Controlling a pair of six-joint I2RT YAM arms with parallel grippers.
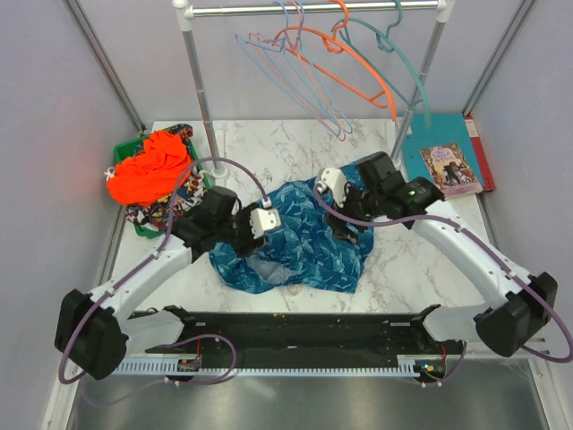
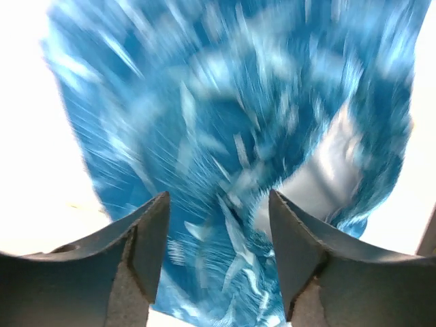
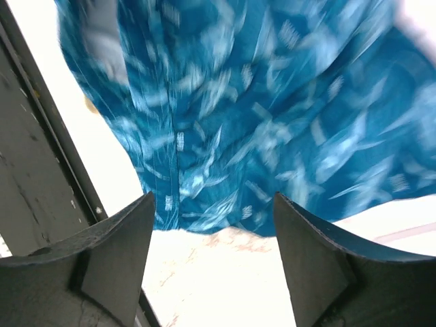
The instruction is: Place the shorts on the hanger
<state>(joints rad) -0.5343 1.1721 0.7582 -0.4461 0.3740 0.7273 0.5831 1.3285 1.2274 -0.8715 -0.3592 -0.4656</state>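
Note:
The dark-blue shorts (image 1: 304,237) with a teal print lie crumpled on the marble table between my two arms. My left gripper (image 1: 269,221) is open at their left edge; in the left wrist view its fingers (image 2: 150,238) stand apart just above the blurred fabric (image 2: 225,122), holding nothing. My right gripper (image 1: 329,184) is open at their far right edge; in the right wrist view the gripper (image 3: 214,252) hangs over the shorts' fabric (image 3: 272,116). The pale blue hanger (image 1: 295,85) hangs from the rail at the back. The drawstring is not visible.
An orange hanger (image 1: 358,63) and a teal hanger (image 1: 407,67) hang on the same rail (image 1: 313,9). A green basket (image 1: 125,152) with an orange garment (image 1: 152,170) sits at the left. A book (image 1: 448,166) lies at the right. The rail's post (image 1: 201,90) stands behind the left gripper.

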